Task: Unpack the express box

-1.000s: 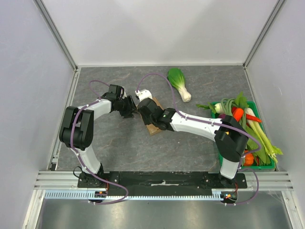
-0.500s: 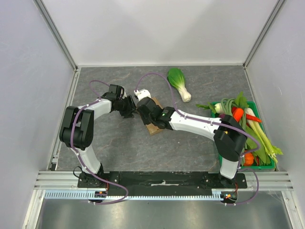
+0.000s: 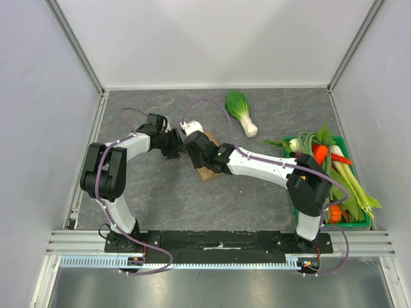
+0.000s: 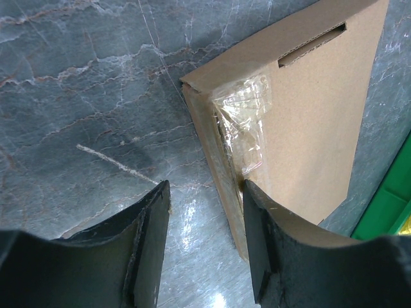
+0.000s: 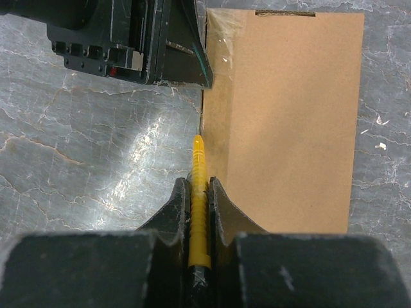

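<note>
the express box [image 3: 206,172] lay flat at the centre of the top view, under both wrists. the right gripper [image 5: 200,192] was pinched on a thin yellow tool [image 5: 198,163]. its tip met the box's left long edge, and the box's long axis ran straight up the frame ahead of the jaws. the left gripper [image 4: 207,199] stood spread and held nothing, astride that edge below the clear tape [image 4: 243,125]. judged: the right arm was placed to work along that edge.

The express box [image 5: 289,122] is plain brown; the table [image 4: 83,83] is dark grey with pale veins; the tool [image 5: 198,192] is yellow; the crate [image 3: 356,224] is green
</note>
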`<move>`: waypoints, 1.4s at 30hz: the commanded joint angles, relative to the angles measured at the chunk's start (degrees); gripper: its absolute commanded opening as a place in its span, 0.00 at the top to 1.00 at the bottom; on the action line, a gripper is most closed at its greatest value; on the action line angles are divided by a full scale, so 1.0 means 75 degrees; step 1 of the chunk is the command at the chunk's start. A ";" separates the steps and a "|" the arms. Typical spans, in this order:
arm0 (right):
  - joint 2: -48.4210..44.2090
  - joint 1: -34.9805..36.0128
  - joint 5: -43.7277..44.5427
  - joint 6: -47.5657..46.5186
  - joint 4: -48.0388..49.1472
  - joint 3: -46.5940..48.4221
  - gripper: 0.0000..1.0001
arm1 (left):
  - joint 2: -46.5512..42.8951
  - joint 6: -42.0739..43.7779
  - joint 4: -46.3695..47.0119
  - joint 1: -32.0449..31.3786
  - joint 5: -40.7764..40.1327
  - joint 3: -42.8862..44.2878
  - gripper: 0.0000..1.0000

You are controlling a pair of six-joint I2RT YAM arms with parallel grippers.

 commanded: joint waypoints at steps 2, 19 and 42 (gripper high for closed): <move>-0.0159 0.0042 0.0132 -0.0001 0.0252 0.0166 1.00 | 0.0168 -0.0034 -0.0121 -0.0025 -0.0279 0.0150 0.46; -0.0112 0.0042 0.0191 -0.0059 0.0240 0.0119 1.00 | 0.0203 -0.0011 -0.0168 -0.0025 -0.0302 0.0197 0.46; -0.0241 0.0042 0.0003 -0.0059 -0.0205 -0.0291 1.00 | 0.0320 -0.0046 -0.0262 -0.0013 -0.0384 0.0243 0.47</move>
